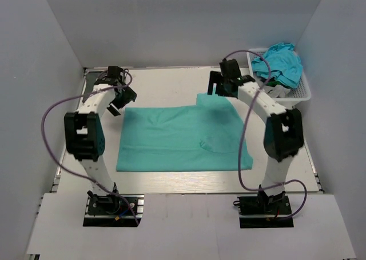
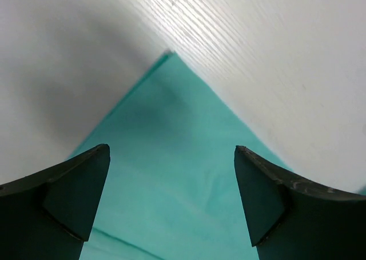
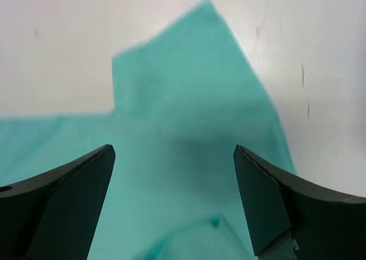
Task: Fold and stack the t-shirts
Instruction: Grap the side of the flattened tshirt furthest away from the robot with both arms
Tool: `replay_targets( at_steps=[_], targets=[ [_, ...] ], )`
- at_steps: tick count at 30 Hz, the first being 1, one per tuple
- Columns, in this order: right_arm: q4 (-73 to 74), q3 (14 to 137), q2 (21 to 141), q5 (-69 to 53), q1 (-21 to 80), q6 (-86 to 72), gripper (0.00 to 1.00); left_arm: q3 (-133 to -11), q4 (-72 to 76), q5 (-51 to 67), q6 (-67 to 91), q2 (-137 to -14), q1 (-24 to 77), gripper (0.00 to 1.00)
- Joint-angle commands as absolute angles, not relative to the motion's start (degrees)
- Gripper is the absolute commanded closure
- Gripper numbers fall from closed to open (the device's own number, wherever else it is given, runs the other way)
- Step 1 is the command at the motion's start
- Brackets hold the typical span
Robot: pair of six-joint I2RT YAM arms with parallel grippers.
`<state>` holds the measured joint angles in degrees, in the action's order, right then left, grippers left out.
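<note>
A white lattice basket (image 1: 303, 92) sits at the far right corner of the desk (image 1: 171, 80), and in it lies a crumpled turquoise-blue t-shirt (image 1: 280, 63) heaped above the rim, with a bit of grey cloth (image 1: 276, 88) showing under it at the near side (what garment that is cannot be told). The teal-green t-shirt (image 1: 180, 140) lies flat in the middle of the desk between the two arms, spread as a broad rectangle with straight edges and mostly smooth. One short sleeve juts out at its far right corner, and a small curved crease shows right of centre. The left end effector (image 1: 116, 104) hangs over the shirt's far left corner, its jaws spread wide and holding nothing; its wrist view shows that pointed corner (image 2: 170, 55) on the bare desk between the fingers. The right end effector (image 1: 220, 90) is above the jutting sleeve (image 3: 189, 77), likewise wide open and empty, the cloth lying flat beneath it
</note>
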<state>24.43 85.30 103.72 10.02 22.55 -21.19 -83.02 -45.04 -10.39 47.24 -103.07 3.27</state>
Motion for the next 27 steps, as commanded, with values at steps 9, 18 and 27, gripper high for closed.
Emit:
replay_targets(
  at_steps=[9,18,27],
  targets=[
    [21.9,123.9,136.8,11.3,19.8,-9.3,0.10,-104.4,-50.2,-14.7,44.4,-127.1,1.6,0.23],
    [20.1,124.3,143.8,10.8,19.3,-8.3,0.19,-100.7,-48.8,-9.0,42.9,-130.3,1.1,0.91],
    [19.4,121.1,141.0,8.6,19.4,-9.0,1.00,-98.6,-47.3,-7.4,41.7,-126.9,1.1,1.00]
  ],
)
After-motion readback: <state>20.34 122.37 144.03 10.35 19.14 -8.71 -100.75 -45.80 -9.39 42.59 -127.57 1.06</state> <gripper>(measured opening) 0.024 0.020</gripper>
